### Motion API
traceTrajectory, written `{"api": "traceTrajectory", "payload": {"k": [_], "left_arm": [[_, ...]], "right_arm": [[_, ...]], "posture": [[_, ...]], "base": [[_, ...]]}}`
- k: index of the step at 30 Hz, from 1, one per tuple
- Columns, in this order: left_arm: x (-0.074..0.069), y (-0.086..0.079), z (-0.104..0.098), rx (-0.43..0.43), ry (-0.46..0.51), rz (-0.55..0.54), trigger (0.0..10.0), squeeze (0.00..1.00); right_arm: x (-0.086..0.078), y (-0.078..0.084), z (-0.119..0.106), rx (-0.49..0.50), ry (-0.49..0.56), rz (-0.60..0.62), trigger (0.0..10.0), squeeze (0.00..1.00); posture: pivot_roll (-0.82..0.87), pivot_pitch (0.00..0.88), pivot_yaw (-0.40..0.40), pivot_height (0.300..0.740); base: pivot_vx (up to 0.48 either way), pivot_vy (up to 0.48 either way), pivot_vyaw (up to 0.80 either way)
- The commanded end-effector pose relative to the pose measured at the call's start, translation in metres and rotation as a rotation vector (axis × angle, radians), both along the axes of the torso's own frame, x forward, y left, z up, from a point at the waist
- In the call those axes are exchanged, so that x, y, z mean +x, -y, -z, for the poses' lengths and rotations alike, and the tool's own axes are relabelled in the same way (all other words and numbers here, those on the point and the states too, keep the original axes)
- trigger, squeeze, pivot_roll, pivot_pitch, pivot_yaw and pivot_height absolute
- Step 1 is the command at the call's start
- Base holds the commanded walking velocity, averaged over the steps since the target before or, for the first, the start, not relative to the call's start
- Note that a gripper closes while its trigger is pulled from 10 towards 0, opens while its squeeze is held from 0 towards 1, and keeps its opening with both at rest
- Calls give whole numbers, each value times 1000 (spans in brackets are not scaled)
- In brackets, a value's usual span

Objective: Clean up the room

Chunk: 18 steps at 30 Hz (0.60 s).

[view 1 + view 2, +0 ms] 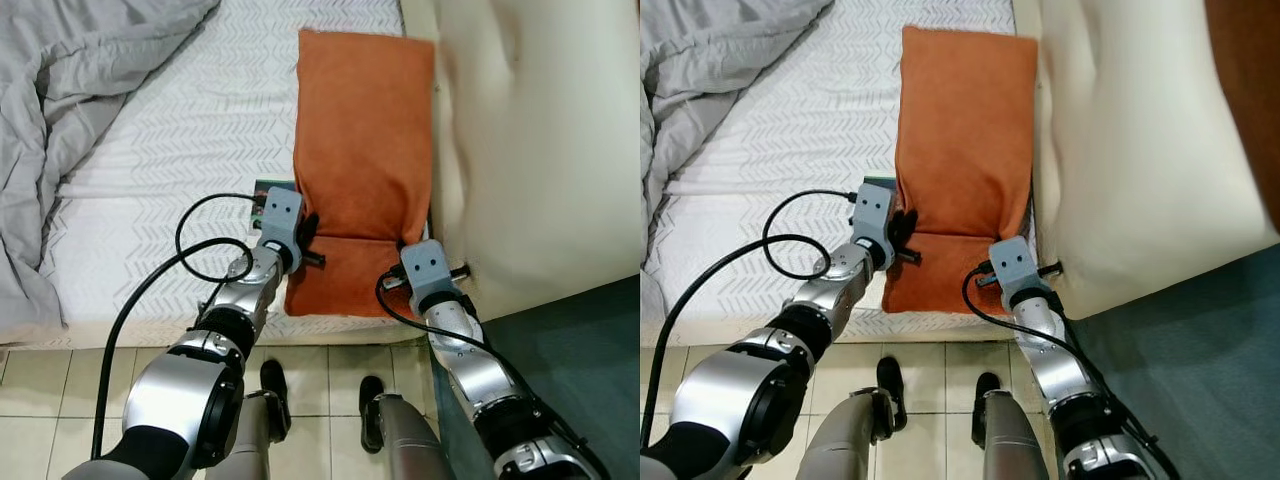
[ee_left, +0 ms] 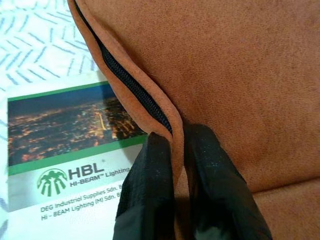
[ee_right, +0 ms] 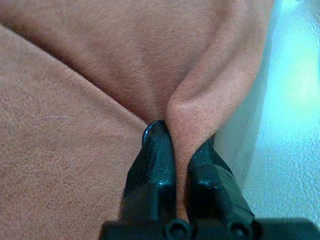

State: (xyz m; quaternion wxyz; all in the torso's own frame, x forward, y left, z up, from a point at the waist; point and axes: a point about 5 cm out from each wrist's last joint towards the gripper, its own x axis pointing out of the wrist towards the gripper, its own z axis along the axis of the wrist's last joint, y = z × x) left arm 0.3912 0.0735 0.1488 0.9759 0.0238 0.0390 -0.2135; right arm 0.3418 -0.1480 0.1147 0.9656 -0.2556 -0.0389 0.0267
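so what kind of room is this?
Most likely a bedroom: a bed with a white patterned mattress, a rumpled grey duvet, and an orange pillow pinched by the left gripper and right gripper.

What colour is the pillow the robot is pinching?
The pillow is burnt orange with a black zipper along its edge, clearest in the left wrist view.

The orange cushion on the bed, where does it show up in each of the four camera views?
Left eye view: orange cushion centre, on the mattress, against the cream headboard.
Right eye view: cushion centre, same headboard beside it.
Left wrist view: its zippered edge pinched by the left hand, above a leaflet.
Right wrist view: a fold pinched by the right hand.
Shared landmark in all but the left wrist view: the headboard.
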Motion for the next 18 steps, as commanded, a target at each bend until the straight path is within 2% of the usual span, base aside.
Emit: {"api": "traceTrajectory", "payload": {"k": [1,3,4,5,6,7,10,11,13,14,15,16,17,18], "left_arm": [[0,-5,3,16,1,-10,10000,0],[-2,3,5,-1,-12,11,10000,0],[-2,3,5,-1,-12,11,10000,0],[-5,9,8,-12,-34,28,10000,0],[-6,11,11,-6,-42,30,10000,0],[-6,11,11,-6,-42,30,10000,0],[-7,15,11,24,-38,49,10000,0],[-7,15,11,24,-38,49,10000,0],[-5,17,6,36,-21,60,10000,416],[-5,17,6,36,-21,60,10000,416],[-4,17,5,40,-14,57,10000,1000],[-4,17,3,47,-3,66,10000,1000],[-4,17,3,47,-3,66,10000,1000],[-3,16,-1,56,7,71,10000,1000]], "right_arm": [[3,43,-10,-73,67,181,10000,0],[5,58,-13,-143,87,240,10000,0],[5,58,-13,-143,87,240,10000,0],[5,73,-14,-212,89,286,10000,0],[4,79,-13,-234,82,306,10000,0],[4,79,-13,-234,82,306,10000,0],[2,96,-10,-261,53,353,10000,0],[2,96,-10,-261,53,353,10000,0],[2,103,-9,-252,38,388,10000,0],[2,103,-9,-252,38,388,10000,0],[2,104,-9,-256,40,399,10000,98],[2,105,-9,-268,46,414,10000,427],[2,105,-9,-268,46,414,10000,427],[2,105,-9,-272,51,423,10000,1000]], "posture": [[-313,577,-18,740],[-315,586,-16,740],[-315,586,-16,740],[-325,586,-16,740],[-328,585,-17,740],[-328,585,-17,740],[-344,590,-23,740],[-344,590,-23,740],[-343,600,-20,740],[-343,600,-20,740],[-342,598,-18,740],[-344,595,-18,740],[-344,595,-18,740],[-349,586,-17,740]], "base": [[0,0,0],[0,0,0],[0,0,0],[0,0,0],[0,0,0],[0,0,0],[0,0,0],[0,0,0],[0,0,0],[0,0,0],[0,0,0],[0,0,0],[0,0,0],[0,0,0]]}}
